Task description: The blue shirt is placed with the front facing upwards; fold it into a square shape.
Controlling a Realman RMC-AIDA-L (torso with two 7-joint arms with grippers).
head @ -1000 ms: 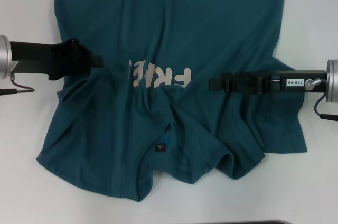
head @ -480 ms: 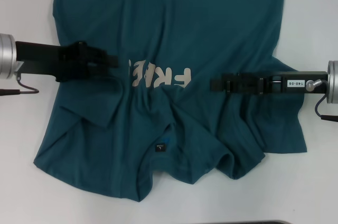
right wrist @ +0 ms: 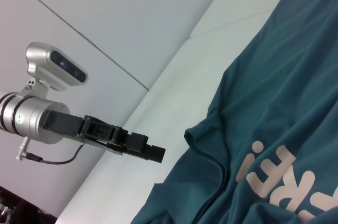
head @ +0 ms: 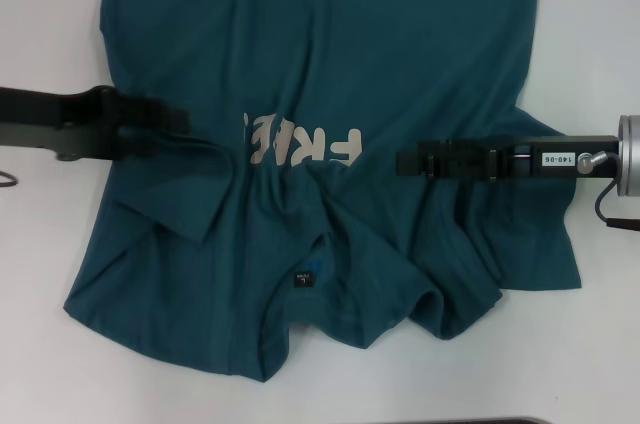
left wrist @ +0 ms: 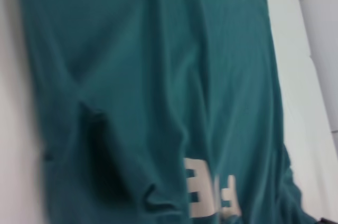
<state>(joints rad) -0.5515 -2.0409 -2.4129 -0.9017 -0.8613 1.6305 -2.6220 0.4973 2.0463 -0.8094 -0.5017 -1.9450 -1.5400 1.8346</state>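
Head view: the blue shirt (head: 330,144) lies rumpled on the white table (head: 50,364), with bare table along both sides. The left gripper (head: 185,122) is over its left edge and the right gripper (head: 402,160) beside the lettering. The left gripper is opening; I cannot tell the right one's grip. Left wrist view: blurred folds, perhaps loose. Right wrist view: the left gripper hangs above the shirt's edge.

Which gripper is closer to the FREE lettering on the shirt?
The right gripper, just beside the lettering. The left gripper sits a little farther off on the blue shirt.

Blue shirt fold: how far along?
Early. Done: the blue shirt lies front up, lettering showing, neck end bunched and wrinkled. In hand: left gripper and right gripper sit over its sides at chest level; a flap of the left side is folded inward. Left: the remaining folds into a square.
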